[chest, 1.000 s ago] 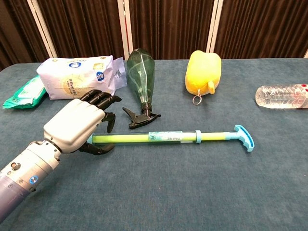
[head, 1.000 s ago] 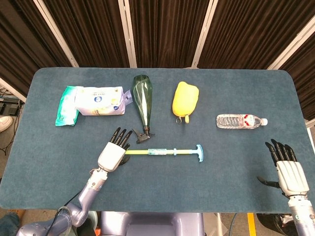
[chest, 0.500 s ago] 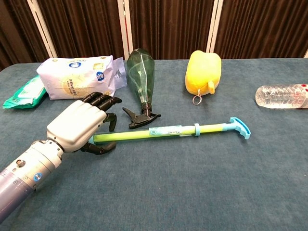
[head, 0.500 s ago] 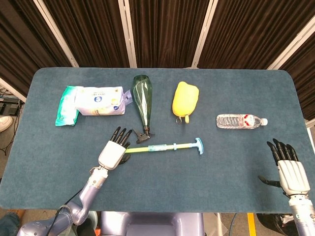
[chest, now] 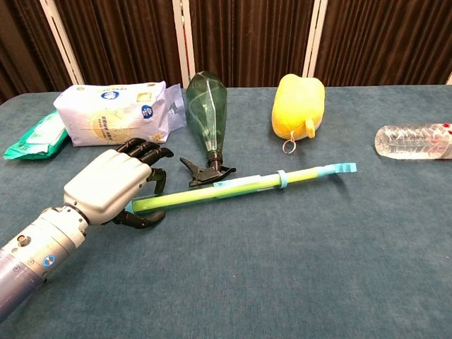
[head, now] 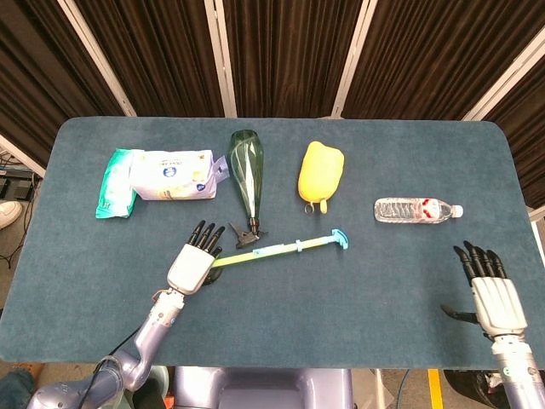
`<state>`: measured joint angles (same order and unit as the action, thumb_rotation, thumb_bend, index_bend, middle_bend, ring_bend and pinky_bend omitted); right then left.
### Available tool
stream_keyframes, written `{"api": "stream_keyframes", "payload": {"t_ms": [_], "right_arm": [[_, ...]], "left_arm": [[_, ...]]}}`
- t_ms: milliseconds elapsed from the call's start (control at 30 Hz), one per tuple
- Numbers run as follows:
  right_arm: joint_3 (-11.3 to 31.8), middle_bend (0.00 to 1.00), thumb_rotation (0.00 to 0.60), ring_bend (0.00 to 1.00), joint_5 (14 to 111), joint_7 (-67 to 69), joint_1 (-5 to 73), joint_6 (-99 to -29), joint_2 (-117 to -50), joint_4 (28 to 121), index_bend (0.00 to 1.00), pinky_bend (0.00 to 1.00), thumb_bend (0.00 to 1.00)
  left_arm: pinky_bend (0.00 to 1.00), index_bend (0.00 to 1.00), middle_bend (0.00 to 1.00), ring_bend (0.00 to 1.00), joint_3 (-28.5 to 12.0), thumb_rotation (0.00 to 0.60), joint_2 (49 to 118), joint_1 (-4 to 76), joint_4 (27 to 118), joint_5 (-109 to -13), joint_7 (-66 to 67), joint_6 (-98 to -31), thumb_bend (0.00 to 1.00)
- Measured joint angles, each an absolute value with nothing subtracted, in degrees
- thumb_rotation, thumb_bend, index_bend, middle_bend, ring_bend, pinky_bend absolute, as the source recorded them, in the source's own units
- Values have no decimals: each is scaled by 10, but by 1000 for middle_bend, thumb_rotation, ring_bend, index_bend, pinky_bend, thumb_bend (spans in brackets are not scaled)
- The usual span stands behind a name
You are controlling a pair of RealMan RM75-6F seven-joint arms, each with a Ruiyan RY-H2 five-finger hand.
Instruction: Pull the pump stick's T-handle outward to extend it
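Observation:
The pump stick (head: 272, 249) is a yellow-green tube with a light blue T-handle (head: 339, 238) at its right end. It lies slanted across the table's middle, handle end farther back. My left hand (head: 192, 266) grips the tube's left end, fingers curled around it. In the chest view the same left hand (chest: 113, 186) wraps the pump stick (chest: 226, 189), and the T-handle (chest: 337, 168) looks raised off the cloth. My right hand (head: 489, 294) hovers at the table's front right edge, fingers apart and holding nothing, far from the handle.
Along the back lie a pack of wipes (head: 166, 175), a green spray bottle (head: 247, 175) with its black trigger close to the stick, a yellow pouch (head: 320, 170) and a clear water bottle (head: 417, 210). Blue cloth covers the table (head: 383, 281).
The stick has swung about its held left end: the T-handle moved away from me and leftward, rising off the cloth. My left hand kept its grip; the right hand barely shifted.

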<state>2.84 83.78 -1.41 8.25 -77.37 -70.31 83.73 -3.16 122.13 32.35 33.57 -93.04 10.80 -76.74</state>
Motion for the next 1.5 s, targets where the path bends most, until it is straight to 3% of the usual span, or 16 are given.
{"api": "stream_keyframes", "payload": {"t_ms": [200,533,1033,1500], "right_arm": [[33,0,600,0,844,-81,117,-741,-766,815,292,0,283],[39,0,600,0,875,-204,163,-730,-856,821,318,0,286],[91,0,600,0,860,-294,206,-735,-880,886,316,0,286],[86,0,600,0,826,-269,254,-670,-963,783,317,0,289]], "left_arm": [[76,715,154,74,-22,600,1207,327,366,-938,103,-772,481],[76,713,157,74,-12,600,1208,338,364,-942,97,-758,479],[76,713,163,74,-4,600,1219,344,350,-948,96,-763,477],[76,713,176,75,2,600,1216,345,372,-955,105,-775,460]]}}
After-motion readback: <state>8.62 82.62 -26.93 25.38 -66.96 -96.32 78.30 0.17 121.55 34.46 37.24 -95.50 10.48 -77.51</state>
